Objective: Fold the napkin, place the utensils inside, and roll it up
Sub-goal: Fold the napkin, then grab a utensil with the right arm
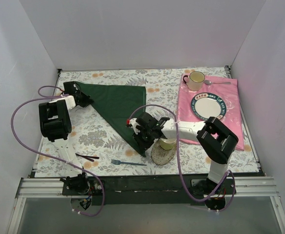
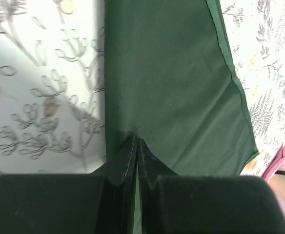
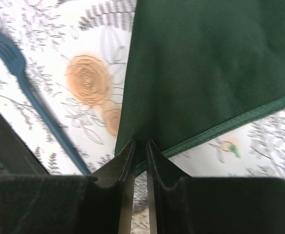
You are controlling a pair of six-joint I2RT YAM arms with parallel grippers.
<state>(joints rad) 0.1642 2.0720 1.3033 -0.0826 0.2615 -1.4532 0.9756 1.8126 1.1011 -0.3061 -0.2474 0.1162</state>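
The dark green napkin (image 1: 114, 104) lies folded into a triangle on the floral table, stretched between my two grippers. My left gripper (image 1: 82, 99) is shut on its long edge near the far-left corner; in the left wrist view the napkin (image 2: 172, 83) runs away from the closed tips (image 2: 136, 141). My right gripper (image 1: 141, 142) is shut on the near corner, and in the right wrist view the napkin (image 3: 206, 68) is pinched at the tips (image 3: 140, 144). The slate-blue fork (image 1: 128, 163) lies on the table near the front edge and also shows in the right wrist view (image 3: 40, 102).
A purple-headed dark-handled utensil (image 1: 87, 156) lies left of the fork. A yellow-green cup (image 1: 168, 143) on a round coaster (image 1: 162, 154) sits beside my right gripper. At the back right a pink cloth (image 1: 233, 119) holds a plate (image 1: 210, 106), a mug (image 1: 195, 80) and a silver utensil (image 1: 216, 83).
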